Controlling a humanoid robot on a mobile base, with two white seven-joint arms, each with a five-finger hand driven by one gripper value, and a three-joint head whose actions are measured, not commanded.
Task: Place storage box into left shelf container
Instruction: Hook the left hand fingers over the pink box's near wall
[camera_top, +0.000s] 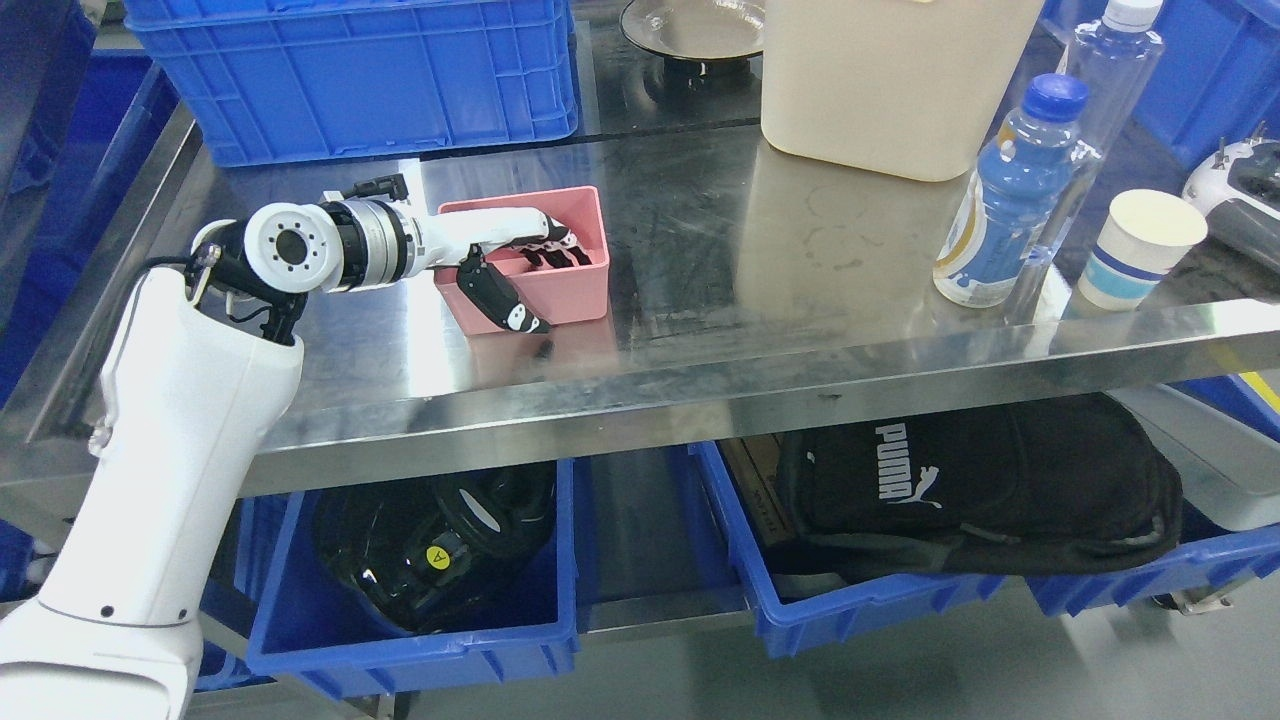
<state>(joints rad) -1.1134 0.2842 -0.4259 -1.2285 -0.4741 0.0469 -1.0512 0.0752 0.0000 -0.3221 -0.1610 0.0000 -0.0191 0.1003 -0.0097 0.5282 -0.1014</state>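
Head view: a stainless steel counter (700, 330) with the robot's left arm coming in from the lower left. The left robot hand (515, 265) grasps a pink storage box (560, 290): its fingers (550, 245) reach over the rim into the open top, and the dark thumb (495, 295) presses on the near outer wall. The box sits flat on the counter, left of middle, open side up. No right arm shows.

The box is a small rectangle. Its long axis appears to run left to right, tilted a little so the right end sits slightly farther away. The robot hand enters from the left short end, roughly along that axis.

The step in hand looks like securing the grip before lifting. To do it well, the pinch on the near wall should be firm and the box kept level as it rises, since a one-wall grip may let it swing. The likely target is the blue crate (350, 80) at the far left; the box must clear its rim before being lowered in.

Bottles (1010, 190) and a paper cup (1140, 250) stand well apart on the right.
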